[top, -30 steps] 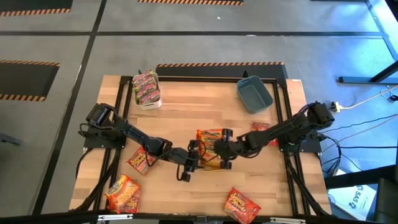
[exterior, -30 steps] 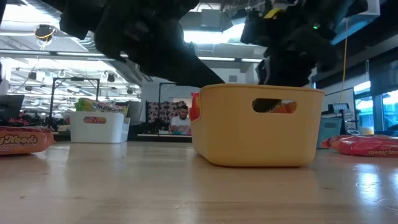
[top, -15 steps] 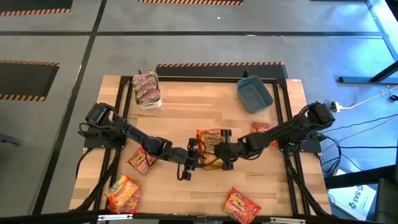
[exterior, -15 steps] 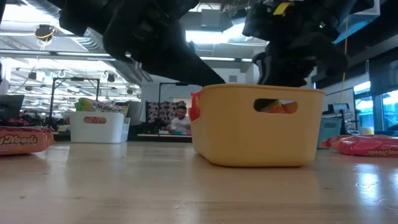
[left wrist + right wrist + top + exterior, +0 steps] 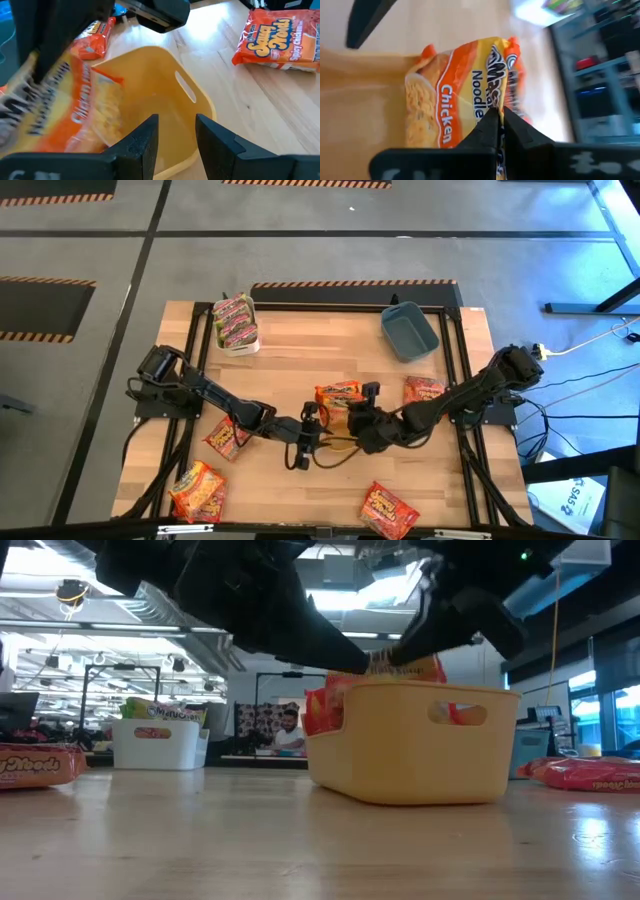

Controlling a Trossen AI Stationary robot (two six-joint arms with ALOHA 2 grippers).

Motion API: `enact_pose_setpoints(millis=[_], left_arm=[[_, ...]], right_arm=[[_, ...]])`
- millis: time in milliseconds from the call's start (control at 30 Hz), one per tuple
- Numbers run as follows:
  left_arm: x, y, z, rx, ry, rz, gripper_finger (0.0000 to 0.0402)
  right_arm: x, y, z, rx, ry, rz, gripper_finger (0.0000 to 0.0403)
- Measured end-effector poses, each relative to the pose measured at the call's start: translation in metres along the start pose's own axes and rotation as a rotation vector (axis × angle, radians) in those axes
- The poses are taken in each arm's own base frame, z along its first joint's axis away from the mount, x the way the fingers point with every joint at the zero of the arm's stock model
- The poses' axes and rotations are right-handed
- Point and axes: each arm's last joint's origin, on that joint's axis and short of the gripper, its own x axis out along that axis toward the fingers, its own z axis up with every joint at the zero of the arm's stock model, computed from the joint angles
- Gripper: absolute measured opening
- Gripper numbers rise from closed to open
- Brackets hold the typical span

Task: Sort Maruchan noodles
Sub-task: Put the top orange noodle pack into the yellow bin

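Lifted since a second ago, the crinkly orange-yellow plastic noodle packet (image 5: 465, 95) now hangs over the yellow plastic bin (image 5: 415, 745). Right gripper (image 5: 499, 116) pinches its edge seam. It looks light, slippery and crushable, so the seam suits best.

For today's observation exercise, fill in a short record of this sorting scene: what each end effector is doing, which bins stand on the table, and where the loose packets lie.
right end effector: shut on the orange chicken packet, holding it at the yellow bin
left end effector: part open just above the yellow bin's rim
white bin: far left, green-pink packets inside
blue bin: far right
loose packets: four at the near edge and left, one right of centre
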Motion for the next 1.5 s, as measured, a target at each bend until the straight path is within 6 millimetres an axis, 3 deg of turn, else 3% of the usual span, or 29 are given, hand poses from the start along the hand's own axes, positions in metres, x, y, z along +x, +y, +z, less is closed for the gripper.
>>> enact_pose_setpoints(millis=[133, 400, 800, 1000, 1233, 1367, 1500], left_arm=[[0.003, 0.005, 0.002, -0.020, -0.032, -0.001, 0.0123], [0.019, 0.030, -0.013, -0.104, 0.010, 0.059, 0.0123], [0.028, 0.056, -0.034, -0.147, 0.143, 0.195, 0.0123], [0.028, 0.060, -0.037, -0.147, 0.175, 0.185, 0.0123], [0.016, 0.048, -0.027, -0.092, 0.184, 0.167, 0.0123], [0.009, 0.043, -0.026, -0.066, 0.225, 0.178, 0.0123], [0.001, 0.037, -0.024, -0.045, 0.260, 0.187, 0.0123]], right_arm=[[-0.006, 0.003, 0.001, -0.032, -0.016, -0.096, 0.0000], [-0.006, 0.003, 0.002, -0.024, -0.020, -0.097, 0.0000], [-0.004, 0.010, -0.003, -0.038, -0.011, 0.102, 0.0000], [0.001, 0.005, -0.004, -0.020, 0.009, 0.116, 0.0000], [0.015, -0.009, -0.011, 0.026, 0.085, 0.139, 0.0003], [0.018, -0.012, -0.012, 0.047, 0.097, 0.160, 0.0036], [0.018, -0.012, -0.012, 0.045, 0.097, 0.161, 0.0100]])
